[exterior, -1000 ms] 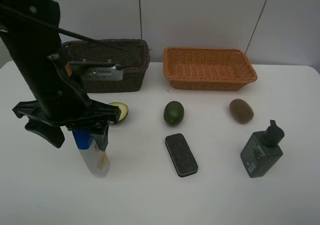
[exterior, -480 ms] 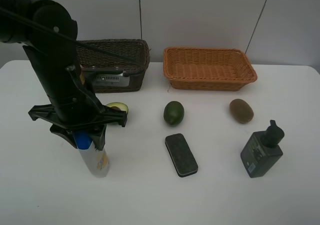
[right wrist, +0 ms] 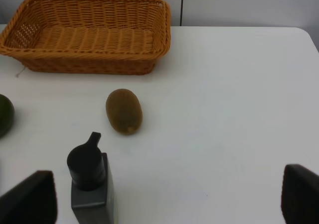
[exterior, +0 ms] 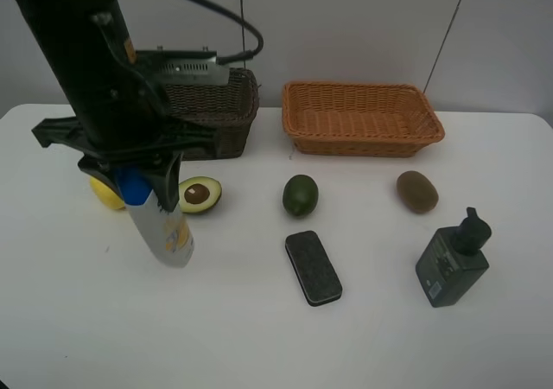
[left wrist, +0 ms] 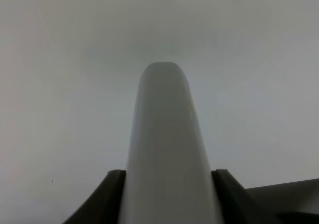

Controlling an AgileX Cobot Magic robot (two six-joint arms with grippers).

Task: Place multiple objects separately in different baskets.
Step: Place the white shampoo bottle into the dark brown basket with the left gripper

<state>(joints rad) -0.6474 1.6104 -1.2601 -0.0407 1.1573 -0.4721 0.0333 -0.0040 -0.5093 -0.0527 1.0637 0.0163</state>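
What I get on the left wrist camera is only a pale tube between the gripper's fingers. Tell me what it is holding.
Observer: The left gripper is shut on the white blue-capped bottle, gripped near the cap, with the bottle tilted.
Operator: Name what lies closest to it.
Observer: A yellow lemon on one side and a halved avocado on the other, seen from the high camera.
Operator: Give me the nearest basket.
Observer: The dark brown basket, just behind the gripper.
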